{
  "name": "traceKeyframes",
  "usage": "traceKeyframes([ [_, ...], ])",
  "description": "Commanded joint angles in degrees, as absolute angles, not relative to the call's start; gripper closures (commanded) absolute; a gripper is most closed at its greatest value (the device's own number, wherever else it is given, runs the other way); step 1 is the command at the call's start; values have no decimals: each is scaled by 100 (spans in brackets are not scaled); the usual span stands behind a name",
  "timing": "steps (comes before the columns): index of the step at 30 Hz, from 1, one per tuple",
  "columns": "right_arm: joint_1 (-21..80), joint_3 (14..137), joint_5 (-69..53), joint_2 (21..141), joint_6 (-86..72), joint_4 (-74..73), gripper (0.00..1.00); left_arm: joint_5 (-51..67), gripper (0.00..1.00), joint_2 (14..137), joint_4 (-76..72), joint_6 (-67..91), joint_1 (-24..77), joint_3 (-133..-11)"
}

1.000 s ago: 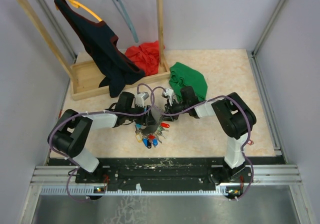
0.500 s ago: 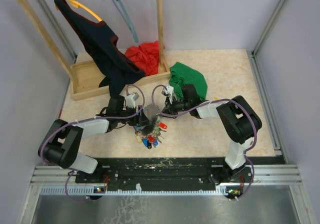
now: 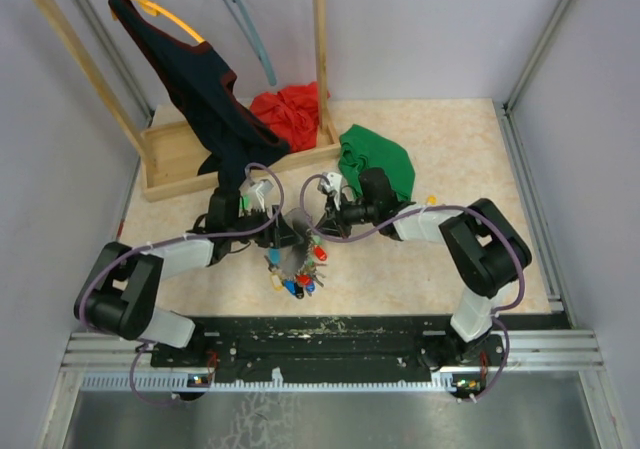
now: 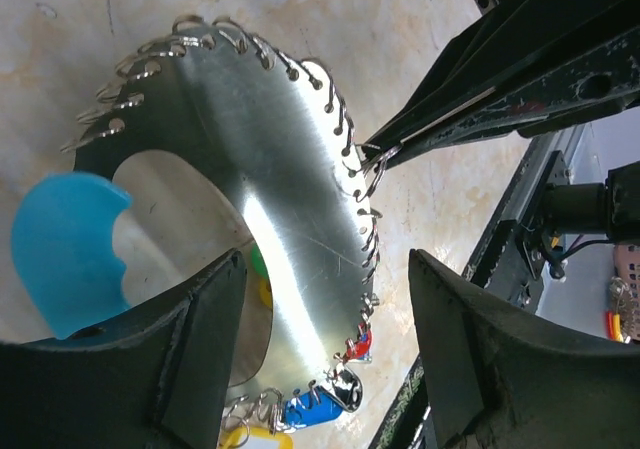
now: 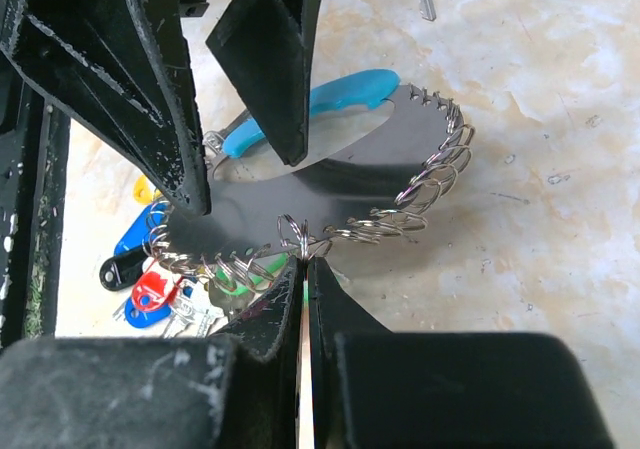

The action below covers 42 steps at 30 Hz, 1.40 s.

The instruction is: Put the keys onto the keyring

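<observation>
The desk (image 3: 450, 169) carries the keyring (image 3: 297, 247) at the centre of the top view, its tagged keys (image 3: 295, 284) fanned out below it. The left pincer (image 4: 320, 269) stands wide apart astride the disc and grips nothing. The right pincer (image 5: 305, 261) has just closed tight on a small split ring (image 5: 292, 231) at the disc's rim, probably ready for threading; no writing is legible.

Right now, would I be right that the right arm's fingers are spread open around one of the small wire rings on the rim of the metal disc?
Not quite: the right fingers are pinched shut, not spread open, on a small wire ring on the rim of the metal disc. The right wrist view shows their tips meeting at that ring.
</observation>
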State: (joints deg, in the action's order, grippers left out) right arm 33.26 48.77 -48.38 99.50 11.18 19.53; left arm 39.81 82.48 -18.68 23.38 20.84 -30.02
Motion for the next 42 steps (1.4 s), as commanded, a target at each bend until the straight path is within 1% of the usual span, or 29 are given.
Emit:
traceKeyframes([
  [1, 3407, 5112, -4862, 9678, 1268, 2096, 100, 4255, 28, 8559, -2491, 2525, 2082, -3050],
  [10, 3462, 5109, -4786, 9594, 1332, 2035, 100, 4659, 28, 9122, -3553, 3085, 2083, -2884],
  [15, 3476, 5108, -4790, 9569, 1324, 2056, 100, 4787, 34, 9307, -3875, 3205, 2083, -2875],
  [24, 3480, 5028, -4737, 9515, 1303, 2142, 100, 5055, 59, 9639, -4559, 3531, 2087, -2771],
  [28, 3481, 4948, -4695, 9310, 1300, 2207, 100, 5081, 75, 9606, -4659, 3560, 2090, -2755],
  [29, 3480, 4915, -4664, 9261, 1307, 2206, 100, 5078, 79, 9587, -4658, 3557, 2085, -2754],
  [30, 3480, 4874, -4620, 9211, 1339, 2206, 100, 5089, 86, 9569, -4663, 3552, 2091, -2754],
  [33, 3476, 4744, -4480, 9033, 1395, 2229, 100, 5134, 98, 9554, -4744, 3561, 2092, -2734],
  [34, 3480, 4700, -4437, 8974, 1411, 2236, 100, 5154, 99, 9559, -4777, 3560, 2092, -2733],
  [37, 3479, 4565, -4304, 8790, 1460, 2241, 90, 5225, 99, 9572, -4887, 3580, 2091, -2713],
  [38, 3480, 4509, -4249, 8706, 1481, 2241, 83, 5254, 99, 9565, -4894, 3585, 2092, -2715],
  [39, 3480, 4432, -4174, 8605, 1503, 2260, 71, 5262, 99, 9526, -4884, 3561, 2079, -2716],
  [40, 3476, 4346, -4102, 8494, 1511, 2296, 66, 5264, 99, 9485, -4833, 3509, 2082, -2716],
  [42, 3474, 4090, -3895, 8241, 1530, 2408, 64, 5207, 99, 9361, -4542, 3303, 2083, -2769],
])
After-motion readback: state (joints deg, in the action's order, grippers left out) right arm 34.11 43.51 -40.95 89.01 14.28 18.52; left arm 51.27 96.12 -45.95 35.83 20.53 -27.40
